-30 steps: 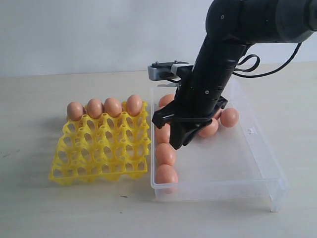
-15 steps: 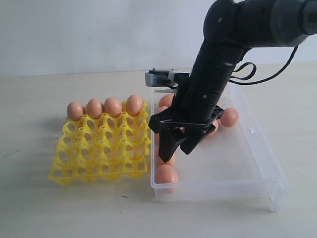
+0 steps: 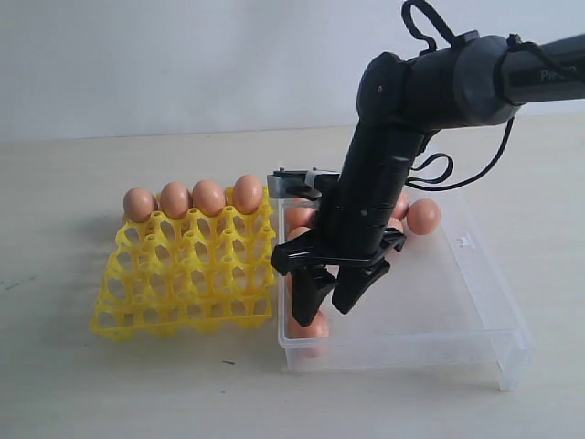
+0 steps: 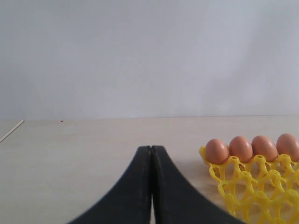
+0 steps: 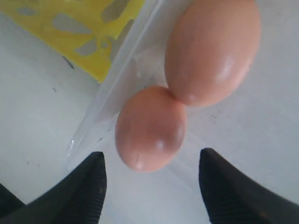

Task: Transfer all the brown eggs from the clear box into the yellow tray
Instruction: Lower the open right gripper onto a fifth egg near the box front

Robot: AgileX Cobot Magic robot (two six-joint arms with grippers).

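Observation:
The yellow tray (image 3: 187,274) lies left of the clear box (image 3: 475,302) and carries several brown eggs (image 3: 209,198) in its back row. More brown eggs lie in the box, along its left wall and at the back (image 3: 423,216). My right gripper (image 3: 327,294) hangs open over the box's front left corner, just above the nearest egg (image 3: 315,328). In the right wrist view that egg (image 5: 150,128) sits beyond the spread fingertips (image 5: 96,179), touching a second egg (image 5: 212,49). My left gripper (image 4: 151,151) is shut and empty, held back well short of the tray (image 4: 252,196).
The box's left wall (image 5: 117,93) runs close beside the nearest egg, with the tray's edge (image 5: 100,21) just outside it. Bare table lies in front of the tray and the box.
My right gripper has opened and moved forward and down along the box's left wall, from the middle eggs to above the front corner egg.

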